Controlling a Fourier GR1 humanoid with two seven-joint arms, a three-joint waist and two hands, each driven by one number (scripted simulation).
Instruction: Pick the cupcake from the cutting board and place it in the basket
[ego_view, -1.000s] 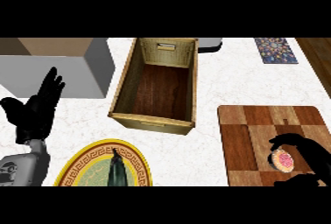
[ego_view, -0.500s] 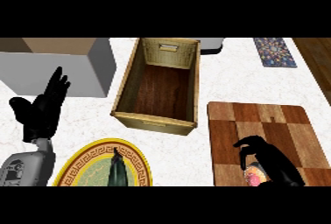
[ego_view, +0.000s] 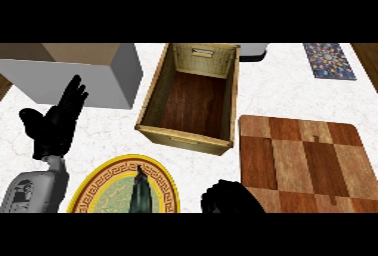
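Note:
The wicker basket (ego_view: 183, 137) with a wooden floor stands in the middle of the counter, and nothing lies in it. To its right lies the wooden cutting board (ego_view: 304, 156), with nothing on the part that shows. At the lower edge, just left of the board's near corner, my right hand (ego_view: 227, 199) shows with its fingers curled. The cupcake is hidden inside that hand. My left hand (ego_view: 55, 125) rests open at the far left with its fingers up.
A yellow-rimmed plate (ego_view: 100, 177) with a dark upright object (ego_view: 139, 192) on it sits at the lower left, beside my right hand. A grey box (ego_view: 77, 75) stands behind my left hand. A patterned mat (ego_view: 329, 61) lies at the back right.
My right hand, shut on the cupcake, has moved left off the cutting board and down to the lower edge. The cupcake's pink top no longer shows. The left hand stays still.

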